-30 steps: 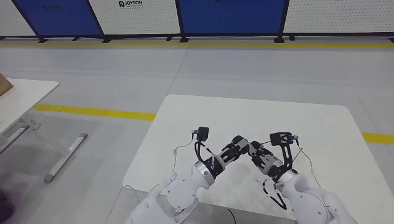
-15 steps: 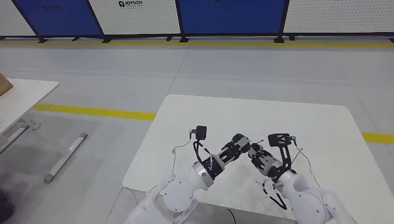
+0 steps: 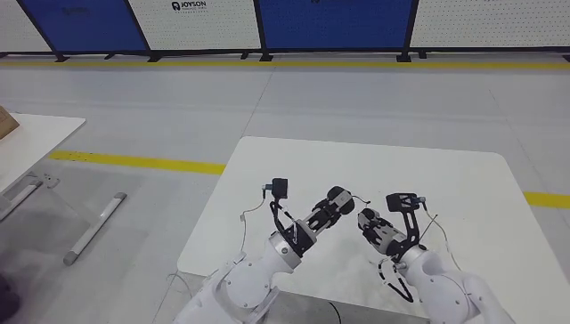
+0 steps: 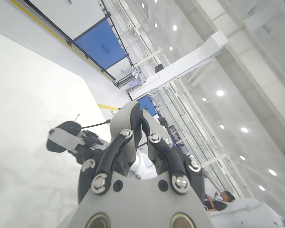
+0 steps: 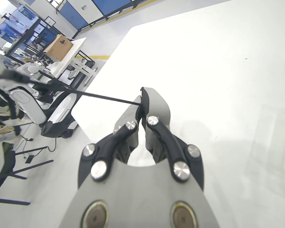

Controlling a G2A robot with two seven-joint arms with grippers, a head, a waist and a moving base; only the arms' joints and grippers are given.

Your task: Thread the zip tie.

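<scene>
The right claw (image 5: 142, 100) is clenched on one end of the black zip tie (image 5: 102, 97), which sticks out sideways above the white counter (image 5: 204, 55). The left claw (image 4: 140, 117) is clenched too, fingertips pressed together, near the right one over the counter's front part.
</scene>
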